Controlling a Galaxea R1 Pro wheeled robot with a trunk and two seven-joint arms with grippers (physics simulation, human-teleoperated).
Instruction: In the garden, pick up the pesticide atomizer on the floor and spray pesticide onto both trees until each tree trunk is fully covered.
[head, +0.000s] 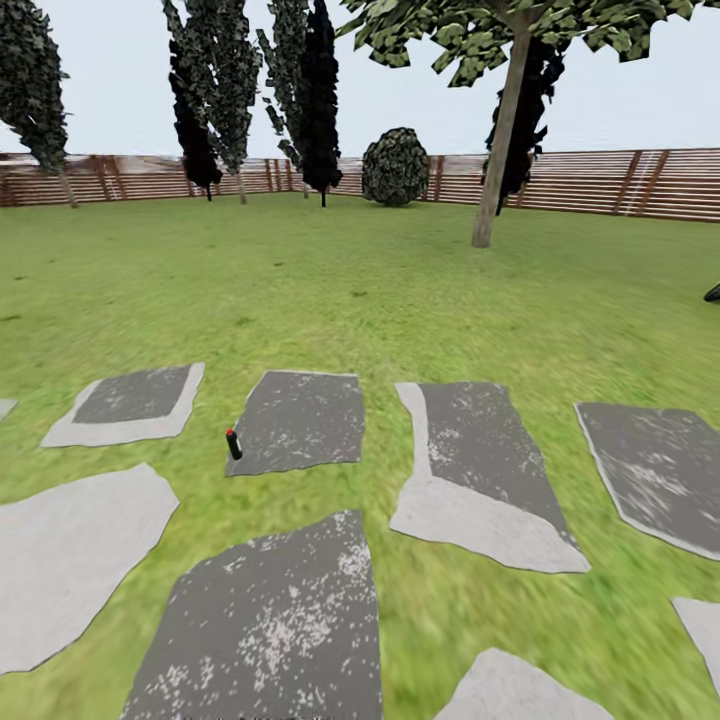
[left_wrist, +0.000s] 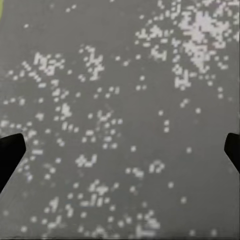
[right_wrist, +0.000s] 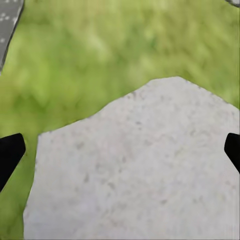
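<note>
The pesticide atomizer (head: 233, 443), a small dark bottle with a red top, stands upright on the left edge of a dark paving slab (head: 300, 420). One tree (head: 470, 40) rises at the back right, its pale trunk (head: 497, 150) leaning slightly. More tall trees (head: 225, 80) stand by the fence. My left gripper (left_wrist: 120, 150) is open over a speckled dark grey slab (left_wrist: 120, 75), its black fingertips (left_wrist: 10, 152) wide apart. My right gripper (right_wrist: 120, 150) is open above a pale slab (right_wrist: 140, 170) and grass, nothing between its fingertips (right_wrist: 10, 152).
Several grey paving slabs (head: 480, 470) lie in the lawn (head: 350, 290) ahead of me. A brown slatted fence (head: 600, 182) closes the far side, with a round bush (head: 395, 167) in front of it. A dark object (head: 712, 293) pokes in at the right edge.
</note>
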